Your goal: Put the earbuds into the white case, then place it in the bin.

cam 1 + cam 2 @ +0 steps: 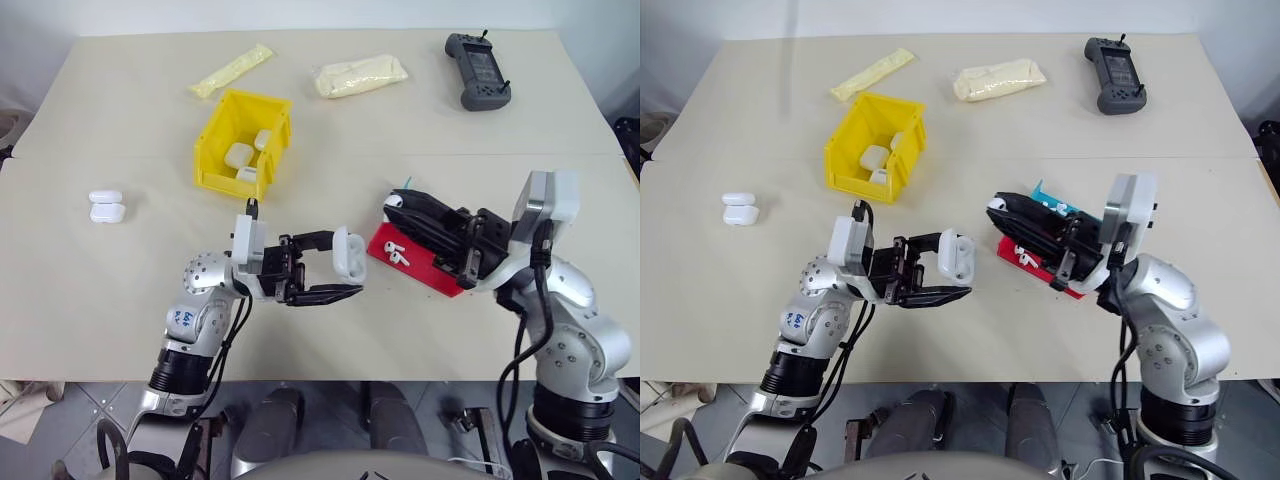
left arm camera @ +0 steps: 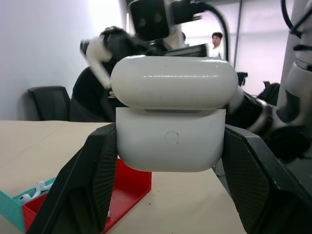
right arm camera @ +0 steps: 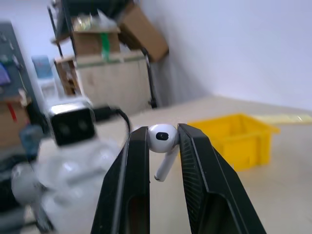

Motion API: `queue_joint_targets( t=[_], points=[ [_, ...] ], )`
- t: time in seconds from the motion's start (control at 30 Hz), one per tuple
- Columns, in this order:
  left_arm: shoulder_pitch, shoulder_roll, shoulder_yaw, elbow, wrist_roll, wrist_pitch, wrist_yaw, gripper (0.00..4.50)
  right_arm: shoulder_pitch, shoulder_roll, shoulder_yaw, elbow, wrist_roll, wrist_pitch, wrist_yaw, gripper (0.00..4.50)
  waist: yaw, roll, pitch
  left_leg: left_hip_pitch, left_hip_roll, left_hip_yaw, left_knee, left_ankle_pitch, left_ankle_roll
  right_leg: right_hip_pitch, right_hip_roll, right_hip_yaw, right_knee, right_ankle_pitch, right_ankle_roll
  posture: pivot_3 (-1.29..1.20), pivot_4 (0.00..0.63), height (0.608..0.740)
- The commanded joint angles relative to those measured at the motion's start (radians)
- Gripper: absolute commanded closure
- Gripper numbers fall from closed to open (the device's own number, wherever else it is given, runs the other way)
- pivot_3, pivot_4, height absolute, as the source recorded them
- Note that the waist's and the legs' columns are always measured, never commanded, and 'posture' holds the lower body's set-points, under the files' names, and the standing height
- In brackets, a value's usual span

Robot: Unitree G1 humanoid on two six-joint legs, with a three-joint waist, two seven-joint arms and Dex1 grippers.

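White case (image 2: 171,139) glossy, rounded — lid ajar; earbud (image 3: 163,138) tiny, short-stemmed.

Yellow bin (image 1: 215,130), white case (image 1: 350,252), red tray (image 1: 385,243)

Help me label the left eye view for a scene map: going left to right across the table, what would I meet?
One white case → yellow bin → left gripper holding a white case → right gripper pinching an earbud → red tray → black controller.
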Motion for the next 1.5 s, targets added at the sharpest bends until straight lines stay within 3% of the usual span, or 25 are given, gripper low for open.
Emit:
queue_joint_targets(
  t=[0.03,0.67,1.2,1.5],
  points=[
    [0.000,-0.003,0.003,-0.029,-0.023,0.015,0.008,1.70,0.003,0.016,0.030,-0.055,0.043,-0.027,-0.037,4.02,0.000,0.000,0.000,0.000,0.000,0.000,0.000,0.000,0.000,0.000,0.000,0.000,0.000,0.000,0.000,0.00,0.150,0.740],
    [0.007,-0.018,0.024,-0.027,-0.025,0.020,0.012,1.70,0.076,0.042,0.151,-0.046,0.022,-0.097,-0.120,4.02,-0.001,0.000,0.000,0.000,0.000,0.000,0.000,0.000,0.000,0.000,0.000,0.000,0.000,0.000,0.000,0.00,0.150,0.740],
    [-0.001,-0.021,0.035,-0.012,-0.021,0.003,0.008,1.70,0.110,0.041,0.240,0.056,-0.132,-0.265,-0.068,4.02,-0.001,0.000,0.000,0.000,0.000,0.000,0.000,0.000,0.000,0.000,0.000,0.000,0.001,0.000,0.000,0.00,0.150,0.740],
    [-0.023,-0.034,0.056,0.010,-0.029,-0.008,0.028,1.70,0.119,-0.016,0.233,0.063,-0.095,-0.255,-0.020,4.02,-0.001,0.000,0.000,0.000,0.000,0.000,0.000,0.000,0.000,0.000,0.000,0.000,0.001,0.000,0.000,0.00,0.150,0.740]
  ],
)
